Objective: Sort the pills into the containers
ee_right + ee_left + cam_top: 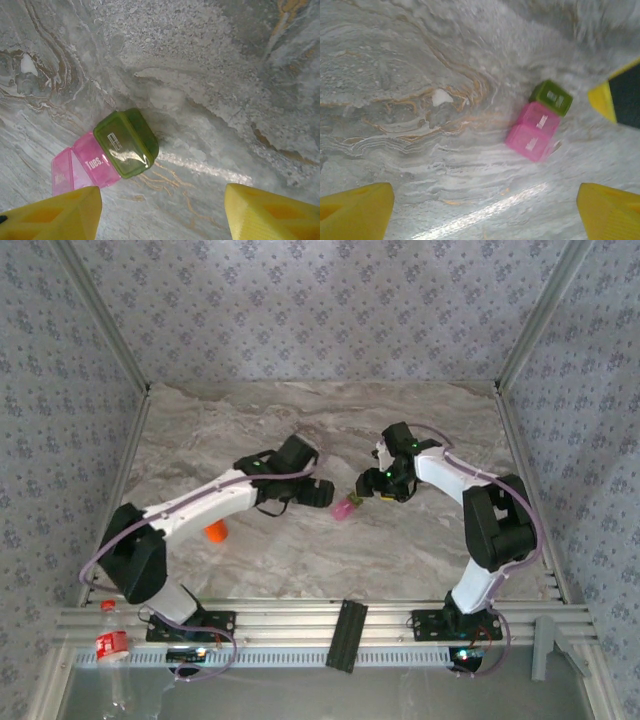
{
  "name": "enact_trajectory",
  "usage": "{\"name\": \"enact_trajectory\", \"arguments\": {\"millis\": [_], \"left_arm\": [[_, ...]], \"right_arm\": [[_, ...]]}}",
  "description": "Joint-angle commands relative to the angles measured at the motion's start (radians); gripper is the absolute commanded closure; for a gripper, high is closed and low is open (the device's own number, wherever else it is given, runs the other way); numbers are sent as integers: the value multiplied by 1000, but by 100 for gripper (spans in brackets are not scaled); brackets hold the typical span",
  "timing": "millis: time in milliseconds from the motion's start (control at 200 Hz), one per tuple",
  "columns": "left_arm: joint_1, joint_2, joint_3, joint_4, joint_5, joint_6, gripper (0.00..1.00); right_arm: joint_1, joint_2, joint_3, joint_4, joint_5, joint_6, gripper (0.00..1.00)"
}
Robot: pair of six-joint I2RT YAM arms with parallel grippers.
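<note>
From above, the grey-brown marbled table (300,410) sits inside walls of small-patterned wallpaper (320,300), with a ribbed metal rail (300,620) along the bottom edge. The containers (346,506) lie at mid-frame, between the left gripper (318,493) and the right gripper (372,485), both close by. An orange bottle (215,531) stands left of centre, partly under the left arm. A clear bottle with a red label (112,643), its print too small to read, lies at lower left.

In the left wrist view the containers (540,122) sit right of centre, olive-green compartment (551,97) uppermost and the pink part (532,134) below it. Their lid marks are blurred. The left gripper (482,217) stands wide, with bare marble between its yellow fingertips (355,212). A small white spot (441,96) lies at upper centre; pill or marble fleck, I cannot tell.

In the right wrist view the pink lid reads "Tues." (95,162), and the olive-green compartment (127,142) adjoins it. The right gripper (162,215) is parted and holds nothing; the containers lie just above its left fingertip.
</note>
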Motion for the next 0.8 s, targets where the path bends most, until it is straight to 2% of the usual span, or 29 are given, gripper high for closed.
{"name": "enact_trajectory", "arguments": {"millis": [0,255,555,794], "left_arm": [[-54,57,60,-91,-138,137,10],[-126,125,29,19,-201,188,16],[-147,136,-35,162,-189,221,16],[-154,165,-50,210,-178,243,16]], "right_arm": [[8,29,-6,46,-15,36,33],[33,59,20,51,39,34,33],[40,102,35,45,57,37,34],[39,118,22,61,55,49,34]]}}
